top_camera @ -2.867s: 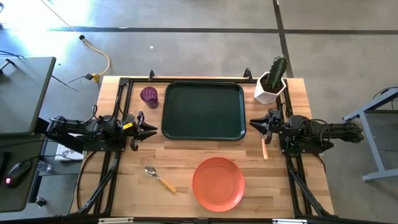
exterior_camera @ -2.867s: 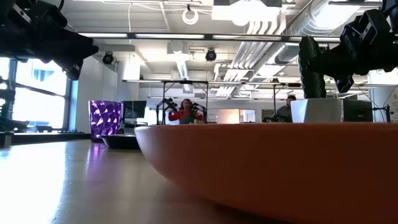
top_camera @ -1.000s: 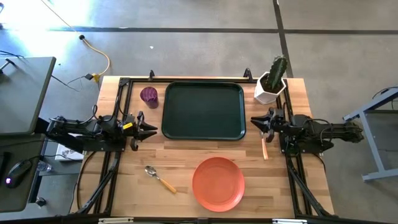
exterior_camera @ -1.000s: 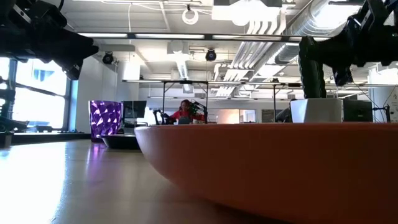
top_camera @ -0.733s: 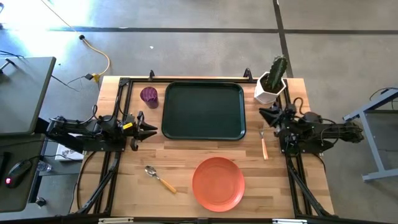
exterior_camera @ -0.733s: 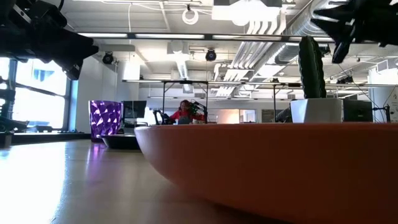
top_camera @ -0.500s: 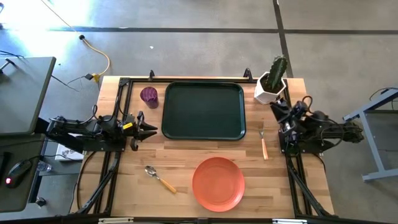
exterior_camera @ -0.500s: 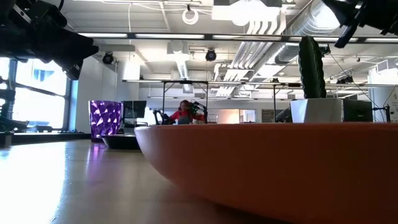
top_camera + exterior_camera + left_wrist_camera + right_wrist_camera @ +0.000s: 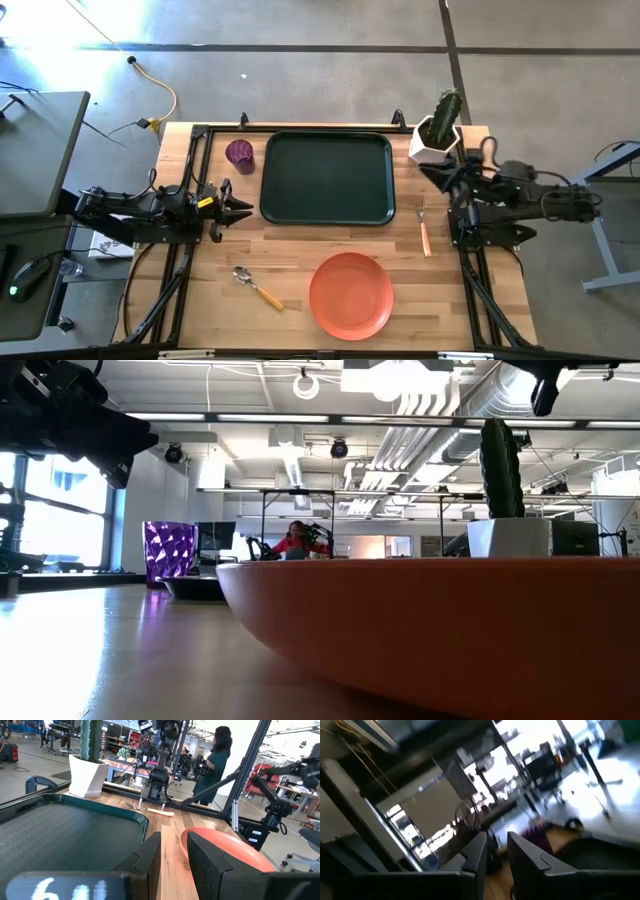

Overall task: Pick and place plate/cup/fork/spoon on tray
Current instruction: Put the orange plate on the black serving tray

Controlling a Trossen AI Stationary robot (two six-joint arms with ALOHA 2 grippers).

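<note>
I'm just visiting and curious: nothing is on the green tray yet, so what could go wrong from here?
Three guesses. The right gripper hangs close beside the cactus pot, so a swing could tip it. The fork lies flat on the table just off the tray; thin cutlery may slip from the fingers. The cup stands right by the tray's rim, leaving the left gripper little room.

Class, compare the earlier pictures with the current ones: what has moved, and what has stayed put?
The right end effector has swung away from above the fork toward the cactus pot and lifted, leaving the fork uncovered on the table. It took hold of nothing. The left end effector, plate, cup, spoon and tray stayed unchanged.
</note>
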